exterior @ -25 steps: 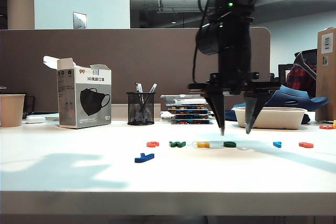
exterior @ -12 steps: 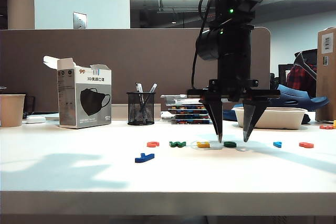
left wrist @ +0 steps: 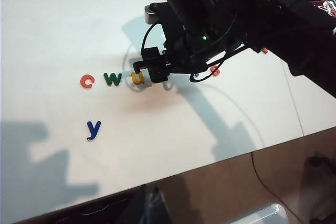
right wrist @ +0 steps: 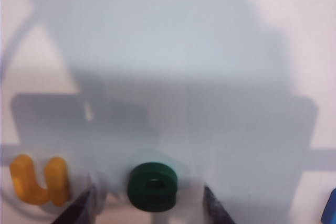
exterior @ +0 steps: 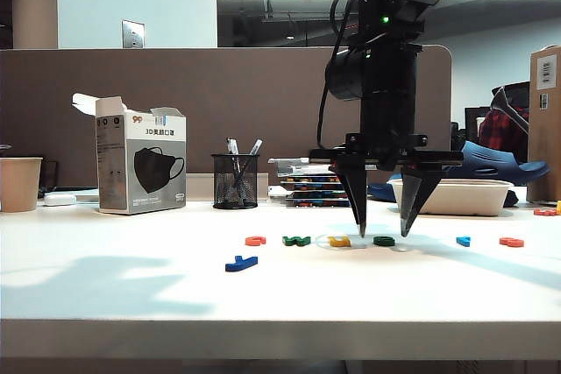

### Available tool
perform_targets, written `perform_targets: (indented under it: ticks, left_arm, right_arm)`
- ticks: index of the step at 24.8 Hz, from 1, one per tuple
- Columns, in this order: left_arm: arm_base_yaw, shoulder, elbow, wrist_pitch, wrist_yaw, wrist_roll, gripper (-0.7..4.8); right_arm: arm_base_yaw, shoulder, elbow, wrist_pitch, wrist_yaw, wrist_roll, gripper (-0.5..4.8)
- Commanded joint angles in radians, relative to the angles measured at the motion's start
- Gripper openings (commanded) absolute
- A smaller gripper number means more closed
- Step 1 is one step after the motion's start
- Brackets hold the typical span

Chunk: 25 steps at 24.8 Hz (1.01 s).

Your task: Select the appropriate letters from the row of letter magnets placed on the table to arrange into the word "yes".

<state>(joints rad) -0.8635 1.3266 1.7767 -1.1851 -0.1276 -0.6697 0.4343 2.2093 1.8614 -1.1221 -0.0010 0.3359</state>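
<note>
Exterior view shows the right tool (exterior: 383,234), a black two-finger part with tapering pointed tips, spread half open with its tips straddling a rounded dark green letter (exterior: 383,241) lying flat on the smooth white surface (exterior: 131,295). That glossy plastic letter sits in a row beside a yellow U-shaped one (exterior: 339,241), a green W (exterior: 296,240) and a red-orange curved letter (exterior: 255,240), while a dark blue y (exterior: 239,263) lies nearer the front edge. Only the left wrist view shows the left tool.

Exterior low, frontal; wrist views overhead, sharing yellow letter (right wrist: 153,186)
</note>
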Motion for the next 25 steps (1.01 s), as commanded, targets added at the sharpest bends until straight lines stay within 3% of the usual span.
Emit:
perform_targets:
  ticks: [1,25]
  left_arm:
    - [-0.001,-0.004,0.003,0.013,-0.004,0.004,-0.05]
    - [-0.001,-0.004,0.003,0.012,-0.003,0.004,-0.05]
  right_arm:
    - [0.001,-0.002,0.003,0.012,-0.002,0.005,2.51]
    - [0.0,-0.002,0.002,0.006,-0.028,0.005,2.52]
